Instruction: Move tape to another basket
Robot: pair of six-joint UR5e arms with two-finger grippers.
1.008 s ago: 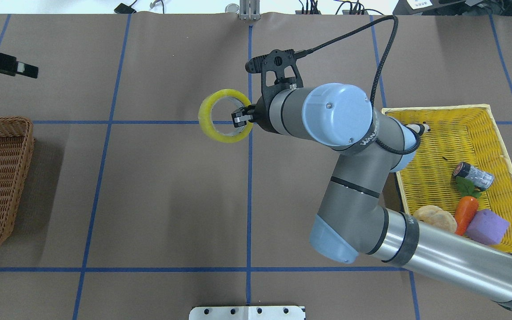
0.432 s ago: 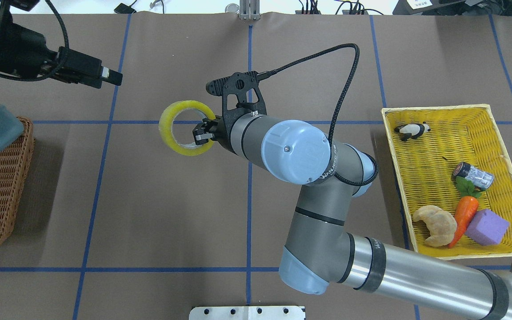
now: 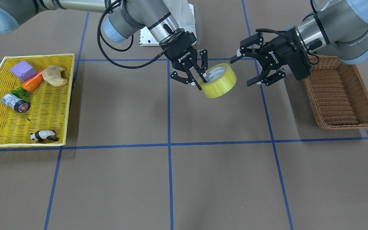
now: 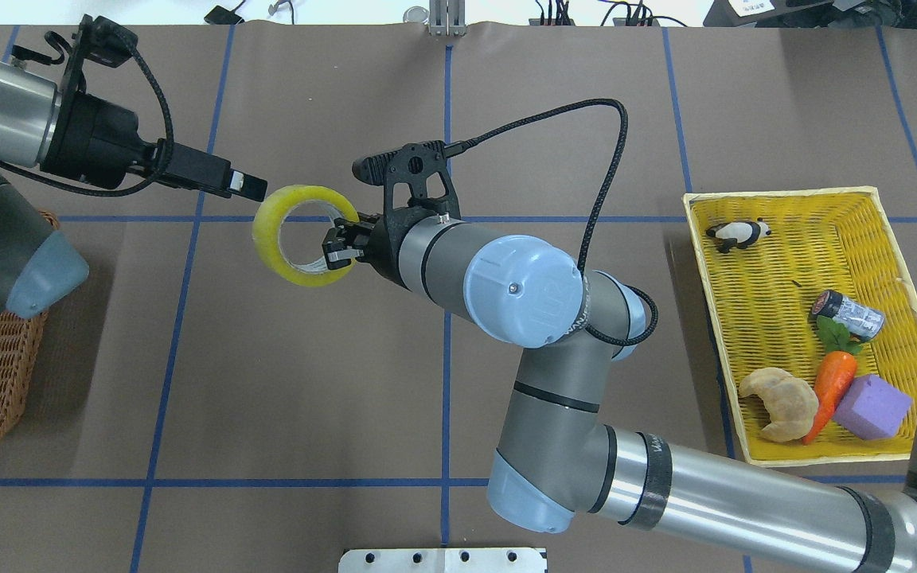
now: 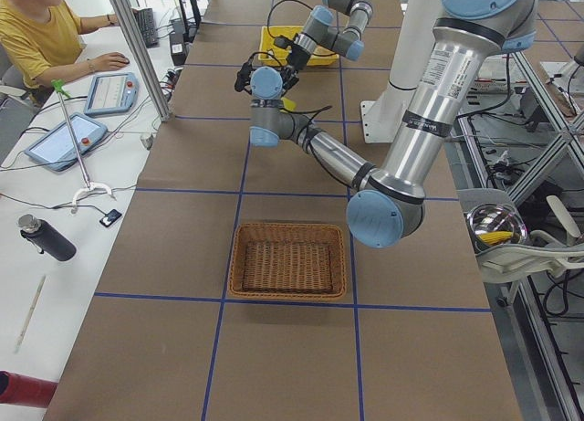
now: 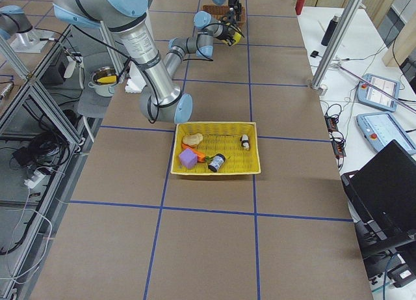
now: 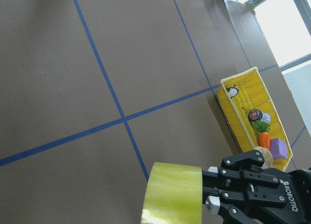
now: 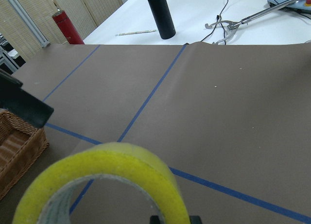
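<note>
Nearer together now: right tool is clamping the tape, left tool is hovering alongside, spread wide.

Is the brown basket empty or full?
Empty: the wicker basket shows only its bare woven bottom. The tape hangs outside it, in the right hand.

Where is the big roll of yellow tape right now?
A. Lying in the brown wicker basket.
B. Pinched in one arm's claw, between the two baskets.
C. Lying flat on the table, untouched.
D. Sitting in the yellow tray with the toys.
B: the right gripper is shut on the tape, one finger inside its ring, while the left gripper hangs open beside it, short of the basket.
</note>
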